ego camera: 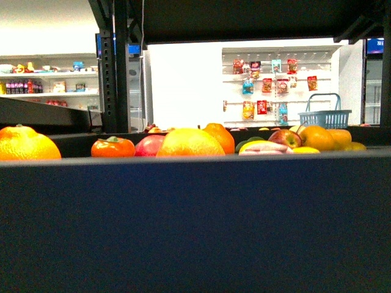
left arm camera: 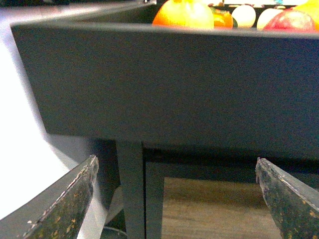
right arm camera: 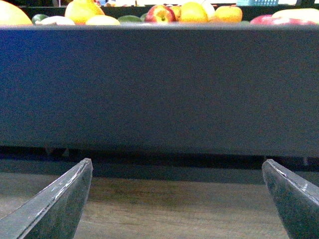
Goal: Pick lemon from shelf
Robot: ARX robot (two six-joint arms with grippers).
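- Packets point(ego camera: 266, 85) hang on a far white wall; their print is too small to read.
- The shelf point(ego camera: 195, 220) has a tray deck of mixed fruit, including an orange point(ego camera: 27, 145), a red apple point(ego camera: 285, 138) and the lemon point(ego camera: 305, 149).
- The lemon peeks over the tray's front wall, just beside a pale pink item point(ego camera: 264, 148), beyond the jaws of the right gripper point(right arm camera: 177, 199).
- The right gripper's jaws are spread wide and empty, facing that wall.
- The left gripper point(left arm camera: 174, 199) is likewise spread and empty, facing the tray's corner.
- A blue basket point(ego camera: 325, 116) stands far behind; its contents cannot be told.
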